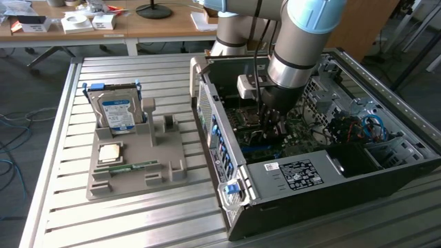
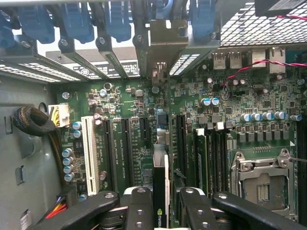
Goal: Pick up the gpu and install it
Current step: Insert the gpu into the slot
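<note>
Inside the open computer case [image 1: 313, 173], my gripper [image 1: 273, 129] hangs low over the green motherboard [image 2: 134, 105]. In the wrist view the gpu [image 2: 160, 189] shows edge-on as a thin dark card with a green logo. It is clamped between my two black fingers [image 2: 139, 206], so the gripper [image 2: 163, 203] is shut on it. Its pale metal bracket [image 2: 160, 48] reaches the case's rear slot openings. The card stands in line with the long black expansion slots [image 2: 125, 148]. Whether its edge sits in a slot I cannot tell.
A white slot [image 2: 88, 153] and an empty processor socket [image 2: 261, 184] flank the card. Blue slot latches [image 2: 117, 19] line the rear wall. Outside the case, a grey holder [image 1: 138, 170] carries a hard drive [image 1: 117, 111], a processor chip [image 1: 110, 152] and a memory stick [image 1: 127, 167].
</note>
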{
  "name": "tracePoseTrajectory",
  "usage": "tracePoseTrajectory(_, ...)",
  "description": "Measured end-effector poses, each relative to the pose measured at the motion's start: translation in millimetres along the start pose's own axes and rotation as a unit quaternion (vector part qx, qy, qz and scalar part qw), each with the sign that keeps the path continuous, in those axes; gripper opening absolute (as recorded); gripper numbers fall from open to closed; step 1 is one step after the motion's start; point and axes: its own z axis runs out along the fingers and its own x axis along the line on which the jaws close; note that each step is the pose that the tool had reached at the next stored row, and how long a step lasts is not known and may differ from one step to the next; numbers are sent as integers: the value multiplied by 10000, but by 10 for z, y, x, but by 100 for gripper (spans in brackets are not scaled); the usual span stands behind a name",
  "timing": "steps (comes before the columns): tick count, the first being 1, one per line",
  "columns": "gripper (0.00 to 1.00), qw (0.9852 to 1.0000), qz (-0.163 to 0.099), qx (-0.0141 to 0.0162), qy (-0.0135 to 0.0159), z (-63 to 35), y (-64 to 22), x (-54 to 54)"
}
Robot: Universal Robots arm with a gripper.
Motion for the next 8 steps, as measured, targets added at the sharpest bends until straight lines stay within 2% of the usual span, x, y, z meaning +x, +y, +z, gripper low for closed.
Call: tracePoseTrajectory(8,26,10000,0,-2,-18,0,3,0)
